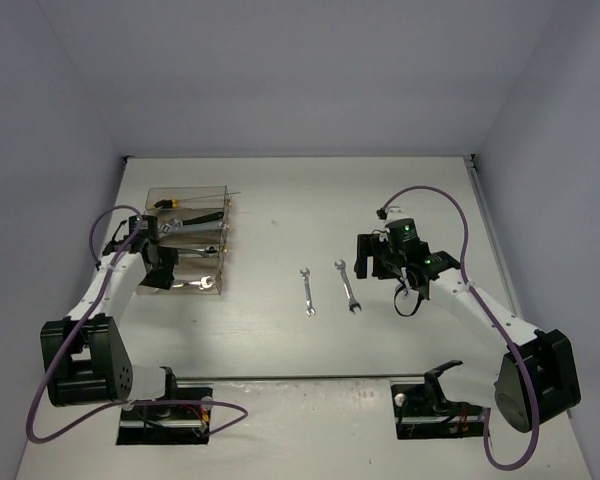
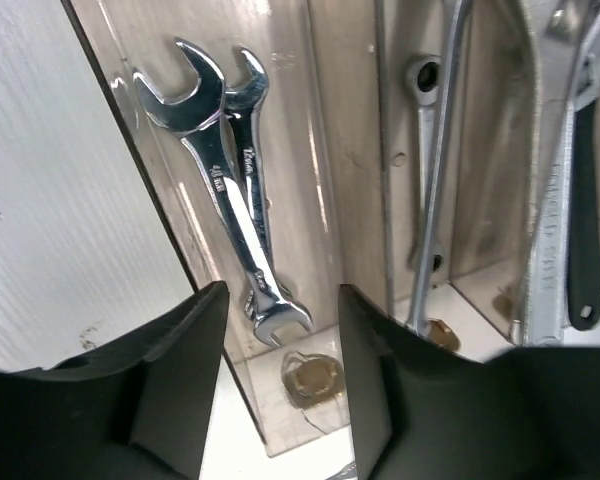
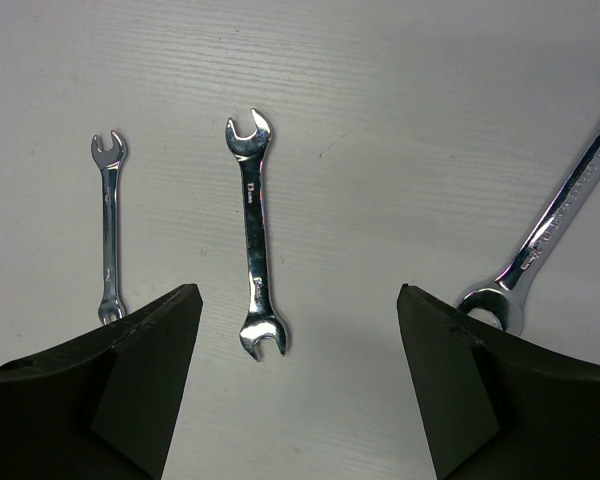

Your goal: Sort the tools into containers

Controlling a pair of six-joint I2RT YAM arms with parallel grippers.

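Note:
The clear containers (image 1: 192, 238) stand in a row at the left and hold several tools. My left gripper (image 1: 160, 268) hovers open and empty over the near end bin; its wrist view (image 2: 283, 380) shows two silver wrenches (image 2: 230, 190) lying together in that bin. The neighbouring bins hold a thin ring wrench (image 2: 430, 150) and a black-handled wrench (image 2: 580, 210). A yellow-black handled rod (image 1: 175, 203) lies in the far bin. My right gripper (image 1: 395, 268) is open and empty above the table. Below it (image 3: 300, 380) lie a small wrench (image 3: 107, 227), a mid-size wrench (image 3: 255, 235) and a longer wrench (image 3: 555, 215).
The small wrench (image 1: 307, 291) and mid-size wrench (image 1: 347, 286) lie side by side mid-table, right of the bins. Grey walls close the table on three sides. Purple cables loop from both arms.

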